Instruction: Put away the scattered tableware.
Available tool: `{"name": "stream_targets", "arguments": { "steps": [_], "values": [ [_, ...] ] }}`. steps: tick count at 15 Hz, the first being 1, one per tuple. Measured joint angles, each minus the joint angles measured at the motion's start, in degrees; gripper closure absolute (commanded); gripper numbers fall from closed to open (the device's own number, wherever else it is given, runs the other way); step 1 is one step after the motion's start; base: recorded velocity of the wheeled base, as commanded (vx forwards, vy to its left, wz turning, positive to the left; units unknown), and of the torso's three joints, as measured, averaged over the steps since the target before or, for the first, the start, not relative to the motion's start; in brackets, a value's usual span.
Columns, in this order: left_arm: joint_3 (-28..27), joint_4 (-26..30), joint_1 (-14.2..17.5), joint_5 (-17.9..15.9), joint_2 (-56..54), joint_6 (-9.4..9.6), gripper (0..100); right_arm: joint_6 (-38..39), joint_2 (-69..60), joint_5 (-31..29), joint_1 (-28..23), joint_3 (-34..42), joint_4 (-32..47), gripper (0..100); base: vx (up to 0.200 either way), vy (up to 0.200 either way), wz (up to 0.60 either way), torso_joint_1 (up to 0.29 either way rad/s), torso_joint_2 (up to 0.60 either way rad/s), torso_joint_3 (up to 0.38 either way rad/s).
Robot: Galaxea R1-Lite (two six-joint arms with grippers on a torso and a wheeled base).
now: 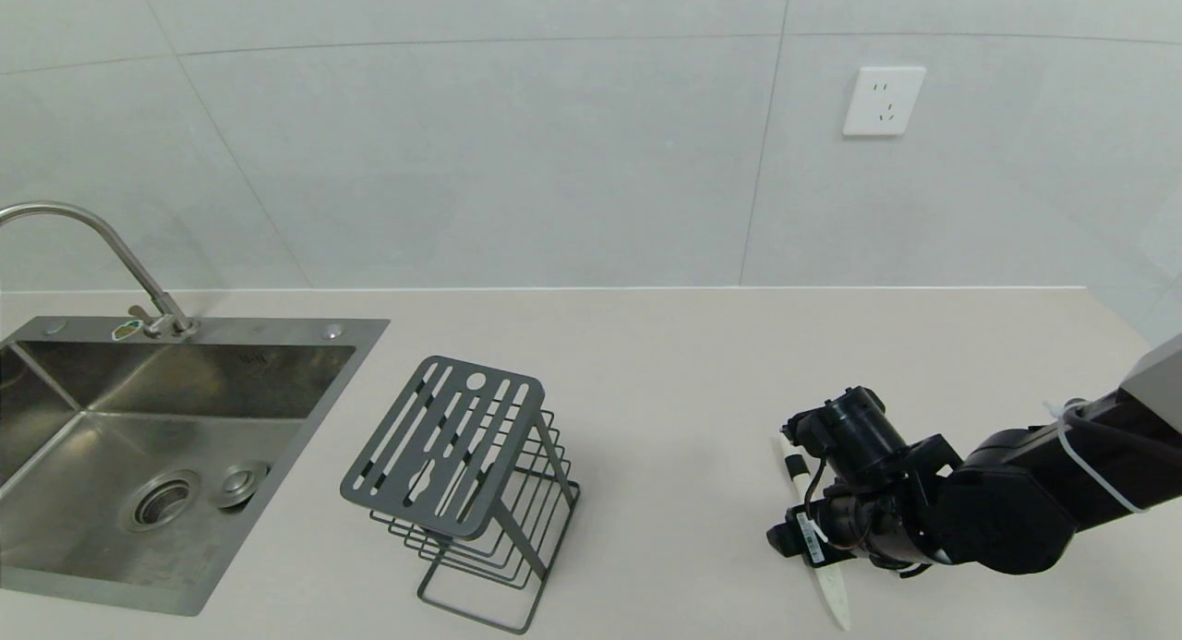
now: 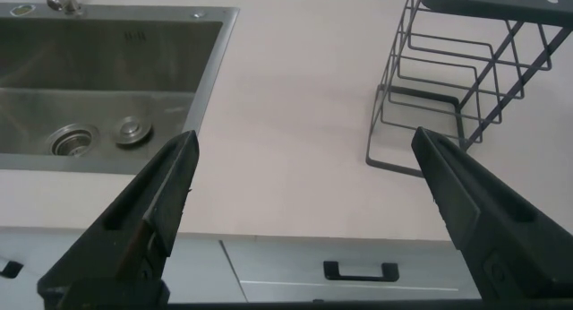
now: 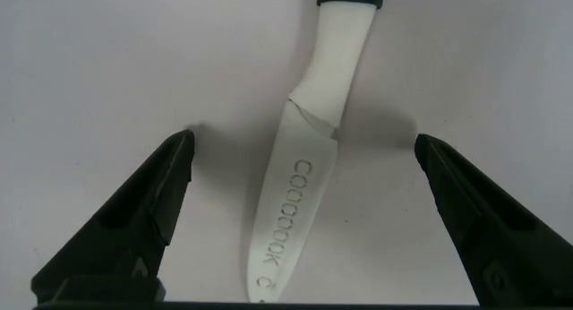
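Note:
A white knife [image 1: 792, 463] with a dark band on its handle lies flat on the beige counter at the right, its blade tip [image 1: 836, 603] pointing toward the front edge. My right gripper [image 1: 825, 538] hangs straight over it, open, with the knife [image 3: 300, 193] lying between the two fingers and untouched. A dark grey slotted knife rack [image 1: 452, 455] stands in the middle of the counter. My left gripper [image 2: 304, 142] is open and holds nothing, hovering by the counter's front edge between the sink [image 2: 116, 68] and the rack [image 2: 466, 77].
A steel sink [image 1: 203, 331] with a curved faucet [image 1: 92, 234] takes up the left of the counter. A wall socket [image 1: 884, 101] sits on the tiled wall behind. Bare counter lies between rack and knife. A drawer handle [image 2: 361, 272] shows below the counter's front edge.

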Motion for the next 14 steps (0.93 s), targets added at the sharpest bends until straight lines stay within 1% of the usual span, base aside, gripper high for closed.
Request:
{"name": "stream_targets", "arguments": {
  "steps": [5,9,10,12,13,14],
  "values": [
    [0.0,0.0,0.0,0.0,0.0,0.02,0,2.5,-0.4,1.9,0.0,2.5,-0.5,100,0.0,0.0,0.0,0.0,0.0,0.0],
    [0.0,0.0,0.0,0.0,0.0,0.02,0,2.4,-0.8,2.0,0.0,3.4,-0.7,100,0.0,0.0,0.0,0.0,0.0,0.0],
    [0.0,0.0,0.0,-0.1,0.0,0.27,0,2.1,-1.2,2.0,0.0,3.5,-1.7,100,0.0,0.0,0.0,0.0,0.0,0.0],
    [0.0,-0.8,0.0,-1.5,0.0,1.55,0,0.5,-2.9,2.0,-0.1,3.4,-4.0,100,0.0,0.0,0.0,0.0,0.0,0.0],
    [0.0,-5.2,0.0,-2.9,0.0,2.04,0,-0.8,-4.5,2.0,-0.1,3.4,-4.6,100,0.0,0.0,0.0,0.0,0.0,0.0],
    [0.1,-12.0,0.0,-4.8,0.0,2.33,0,-2.0,-6.6,2.0,0.0,3.4,-5.1,100,0.0,0.0,0.0,0.0,0.0,0.0]
  ]
}}
